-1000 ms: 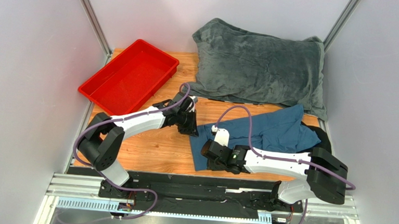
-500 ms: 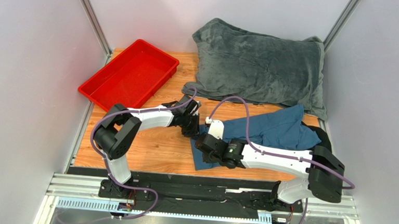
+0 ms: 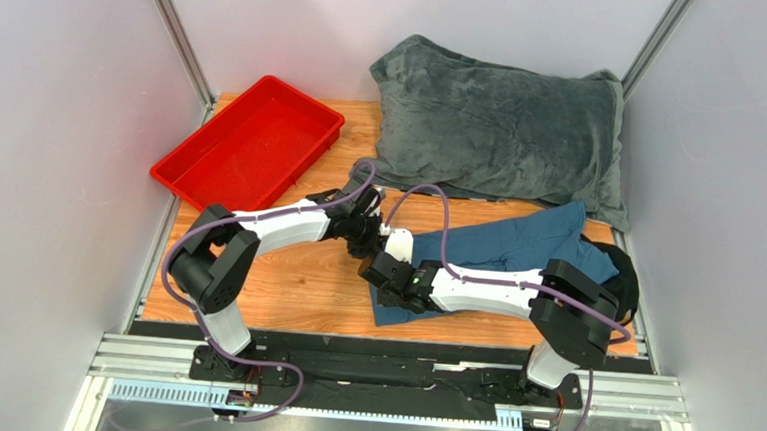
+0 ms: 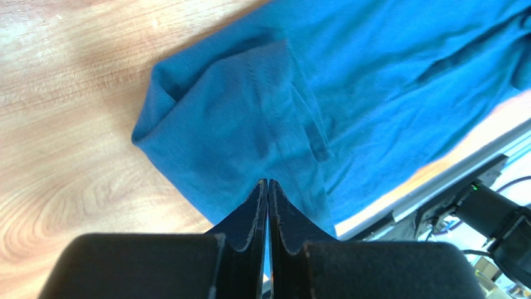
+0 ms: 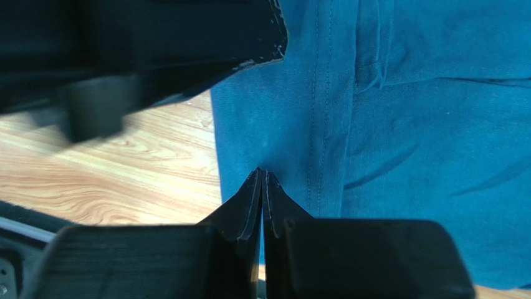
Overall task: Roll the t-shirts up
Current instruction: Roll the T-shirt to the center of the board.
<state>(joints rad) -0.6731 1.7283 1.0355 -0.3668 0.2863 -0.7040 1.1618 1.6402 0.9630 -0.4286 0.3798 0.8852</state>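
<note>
1 plain teal-blue cotton t-shirt (image 3: 516,241) lies rumpled and softly creased on the right half of 1 light wooden table (image 3: 293,282), reaching its front edge. The left gripper (image 4: 268,184) is shut over the shirt, near a raised fold at its corner. The right gripper (image 5: 262,173) is pinched tight beside the stitched hem. Behind sit 1 glossy red plastic tray (image 3: 251,152) and 1 fuzzy grey blanket (image 3: 493,132).

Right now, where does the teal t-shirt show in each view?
Top external: teal t-shirt right of centre, in front of the grey blanket.
Left wrist: upper right, a folded corner at centre.
Right wrist: right two thirds.
Shared landmark: the wooden table beside its edge.
</note>
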